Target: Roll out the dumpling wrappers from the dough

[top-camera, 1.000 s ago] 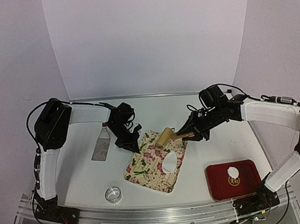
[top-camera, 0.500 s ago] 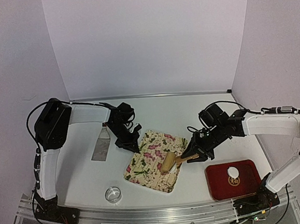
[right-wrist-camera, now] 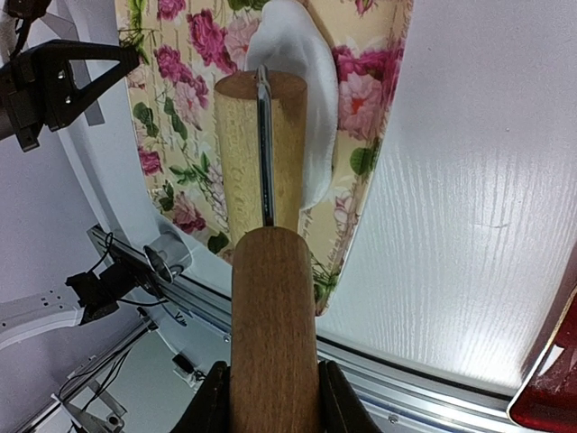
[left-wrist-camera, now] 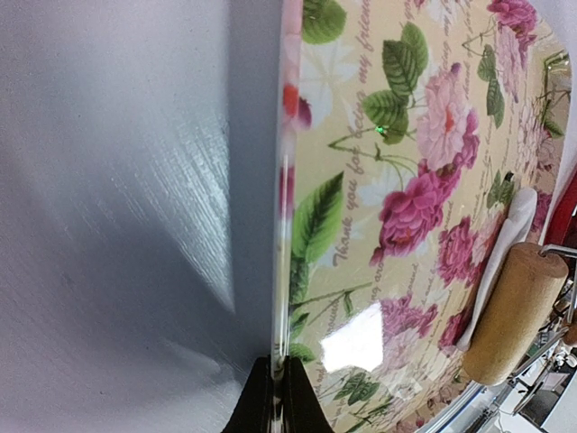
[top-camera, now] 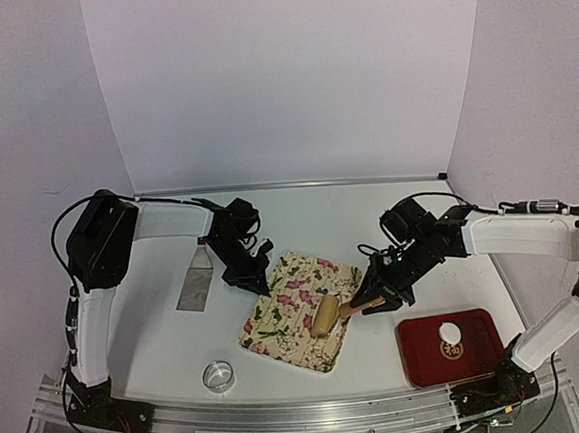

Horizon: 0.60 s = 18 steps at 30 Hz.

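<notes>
Right wrist view: the right gripper (right-wrist-camera: 273,401) pinches the rolling pin (right-wrist-camera: 261,153) handle in its jaws, with the roller on the dough (right-wrist-camera: 302,54) on the floral board (right-wrist-camera: 194,54). Press evenly, with short strokes. The left gripper (left-wrist-camera: 278,401) has its jaws pinching the board's edge. One wrapper (top-camera: 449,332) sits on the red tray (top-camera: 481,350).

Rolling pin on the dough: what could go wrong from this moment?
The rolling pin presses the dough close to the edge of the floral board, so the dough may be pushed off or may stick to the roller. The left gripper pinches only the board's thin rim; it might slip, letting the board slide.
</notes>
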Each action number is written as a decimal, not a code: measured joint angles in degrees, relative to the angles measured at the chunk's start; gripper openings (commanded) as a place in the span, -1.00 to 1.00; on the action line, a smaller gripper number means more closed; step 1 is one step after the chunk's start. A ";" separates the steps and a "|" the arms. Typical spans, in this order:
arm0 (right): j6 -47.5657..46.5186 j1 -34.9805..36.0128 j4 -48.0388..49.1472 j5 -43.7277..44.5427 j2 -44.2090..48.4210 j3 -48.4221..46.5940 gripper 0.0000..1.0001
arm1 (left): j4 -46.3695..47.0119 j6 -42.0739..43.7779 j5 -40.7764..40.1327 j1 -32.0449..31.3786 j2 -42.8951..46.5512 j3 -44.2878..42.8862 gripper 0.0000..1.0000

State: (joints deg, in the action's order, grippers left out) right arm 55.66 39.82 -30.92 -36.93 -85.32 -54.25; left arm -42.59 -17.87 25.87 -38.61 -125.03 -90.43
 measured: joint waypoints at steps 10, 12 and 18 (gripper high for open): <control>-2.08 -0.67 11.05 -7.40 -7.12 1.06 -1.00 | -2.20 0.92 -0.50 0.15 -0.33 -1.03 -1.00; -1.92 -1.15 12.61 -8.10 -6.54 2.43 -1.00 | -2.31 0.97 -0.50 0.15 -0.41 -1.13 -1.00; -1.56 -3.65 6.57 -8.24 0.89 5.67 -1.00 | -2.39 0.96 0.09 0.11 -0.71 -1.46 -1.00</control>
State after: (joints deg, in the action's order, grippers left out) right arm 54.10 36.17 -24.35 -45.17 -84.43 -48.59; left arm -44.97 -16.90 25.95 -38.50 -125.74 -91.89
